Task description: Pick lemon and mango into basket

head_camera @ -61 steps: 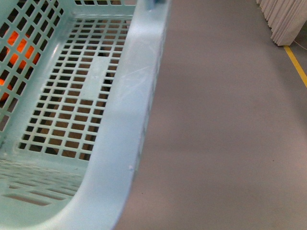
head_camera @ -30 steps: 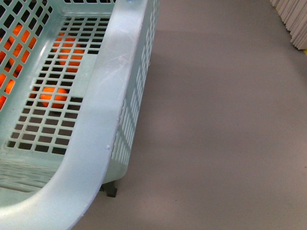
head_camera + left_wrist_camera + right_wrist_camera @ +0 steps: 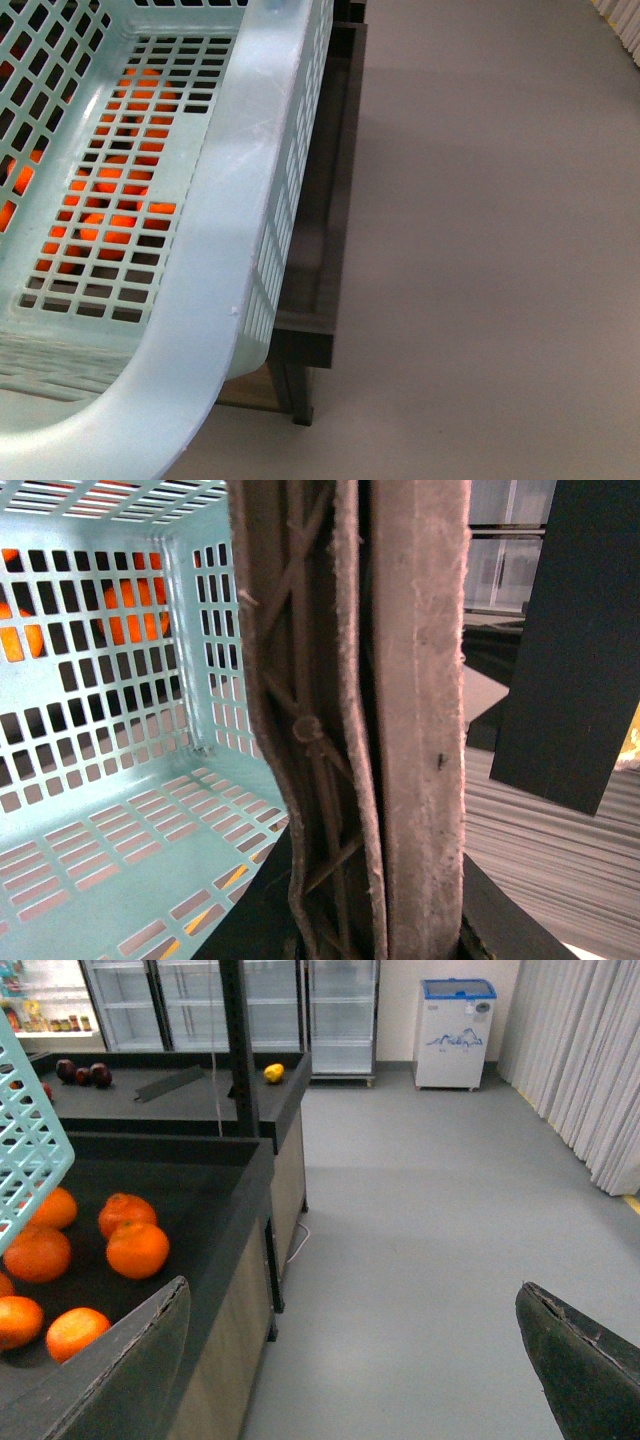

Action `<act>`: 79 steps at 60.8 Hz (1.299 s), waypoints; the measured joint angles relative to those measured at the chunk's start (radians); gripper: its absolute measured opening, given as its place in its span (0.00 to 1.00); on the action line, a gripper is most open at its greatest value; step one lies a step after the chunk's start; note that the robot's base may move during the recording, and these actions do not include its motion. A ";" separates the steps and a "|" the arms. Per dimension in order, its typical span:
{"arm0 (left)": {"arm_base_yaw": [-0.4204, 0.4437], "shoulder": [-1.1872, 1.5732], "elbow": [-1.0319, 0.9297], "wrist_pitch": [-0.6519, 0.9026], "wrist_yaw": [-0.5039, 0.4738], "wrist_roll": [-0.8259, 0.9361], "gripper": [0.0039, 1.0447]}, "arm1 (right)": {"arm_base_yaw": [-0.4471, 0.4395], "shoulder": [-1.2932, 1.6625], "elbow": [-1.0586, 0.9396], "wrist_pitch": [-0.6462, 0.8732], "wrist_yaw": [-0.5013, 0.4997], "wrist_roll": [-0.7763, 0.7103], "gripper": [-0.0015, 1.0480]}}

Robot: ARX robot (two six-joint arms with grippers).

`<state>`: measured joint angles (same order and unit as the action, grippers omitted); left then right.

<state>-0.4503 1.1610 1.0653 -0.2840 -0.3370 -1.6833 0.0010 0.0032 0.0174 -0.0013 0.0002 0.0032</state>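
The light teal basket [image 3: 232,200] fills the left of the front view, nothing inside it. My left gripper [image 3: 352,720] is shut on its brown handle [image 3: 308,742], with the basket's slotted floor [image 3: 120,810] just beside. My right gripper [image 3: 350,1360] is open over the grey floor, with nothing between its fingers. A small yellow fruit [image 3: 273,1073] lies on the far dark table; it is too far off to tell lemon from mango.
Orange tangerines [image 3: 136,1247] lie on the dark display table [image 3: 335,200] and show through the basket's slots [image 3: 110,215]. Dark red fruits [image 3: 80,1072] sit on the far table. Glass fridges [image 3: 340,1010], a chest freezer [image 3: 453,1032] and curtains [image 3: 590,1070] border the floor.
In the front view the basket has shifted left and the dark table edge has come into sight under it. More tangerines show through the slots. The curtain has almost left the frame.
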 joint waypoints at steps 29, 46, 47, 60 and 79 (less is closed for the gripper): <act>0.000 0.000 0.000 0.000 -0.001 0.001 0.18 | 0.000 0.000 0.000 0.000 0.002 0.000 0.92; 0.000 0.000 0.000 0.000 0.000 0.000 0.18 | 0.000 0.000 0.000 0.000 0.003 0.000 0.92; 0.000 0.000 0.000 0.000 0.000 0.000 0.18 | 0.000 0.000 0.000 0.001 0.003 -0.001 0.92; 0.001 0.000 0.000 0.000 0.000 0.000 0.18 | 0.000 0.000 0.000 0.000 0.002 0.000 0.92; 0.001 0.000 0.000 0.000 -0.002 0.000 0.18 | 0.000 0.000 0.000 0.000 0.001 0.000 0.92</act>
<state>-0.4496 1.1610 1.0653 -0.2840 -0.3386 -1.6833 0.0013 0.0029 0.0174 -0.0017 0.0010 0.0029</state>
